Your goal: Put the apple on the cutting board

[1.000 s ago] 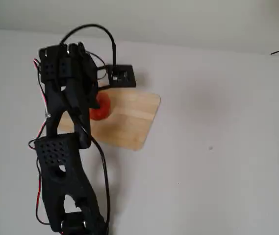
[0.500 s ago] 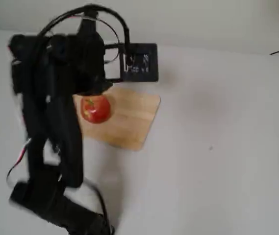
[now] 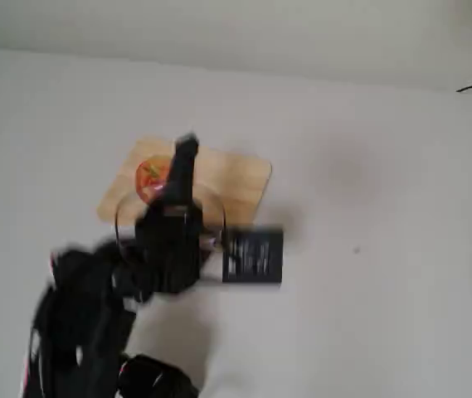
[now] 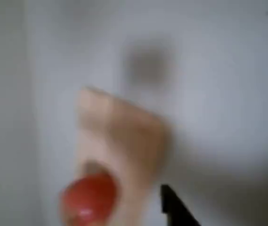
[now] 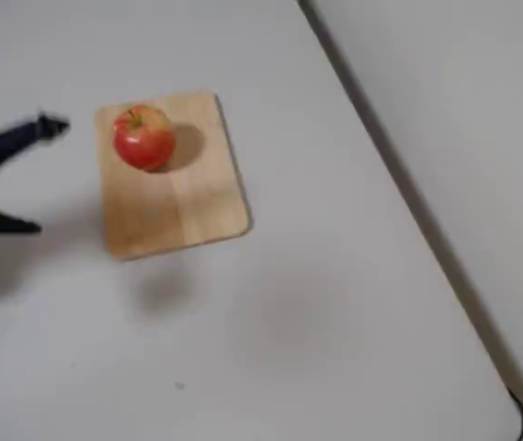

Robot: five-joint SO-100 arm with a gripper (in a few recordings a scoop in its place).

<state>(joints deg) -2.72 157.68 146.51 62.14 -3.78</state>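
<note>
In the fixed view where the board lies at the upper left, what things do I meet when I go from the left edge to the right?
Pincer, its fingers spread, at the left edge → apple → the bare part of the cutting board → empty white table up to its right edge.

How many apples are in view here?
1. The apple sits on the cutting board, near one end, free of the gripper. Nothing suggests another is hidden.

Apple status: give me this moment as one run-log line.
apple: resting on board, near one end | gripper: open, off the board, clear of apple | task state: placed
</note>
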